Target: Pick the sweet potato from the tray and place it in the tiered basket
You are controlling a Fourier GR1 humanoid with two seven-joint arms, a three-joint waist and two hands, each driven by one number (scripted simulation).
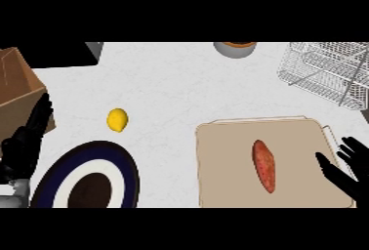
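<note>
Sweet potato (pixel 264 165) lies lengthwise on the beige tray (pixel 223 171), untouched. Right hand (pixel 346 172) hovers at its three o'clock, fingers spread wide, holding nothing. Wire basket (pixel 328 68) sits at one o'clock. Left hand (pixel 22 146) rests open at nine o'clock, beside the cardboard box.

One sweet potato (pixel 264 165), one beige tray (pixel 223 166), one wire tiered basket (pixel 328 71) at upper right, one lemon (pixel 117 119), one dark-rimmed plate (pixel 86 179), one cardboard box (pixel 18 85), one bowl (pixel 235 49) (cut off at the top), two black hands: left hand (pixel 20 149), right hand (pixel 349 171).
</note>
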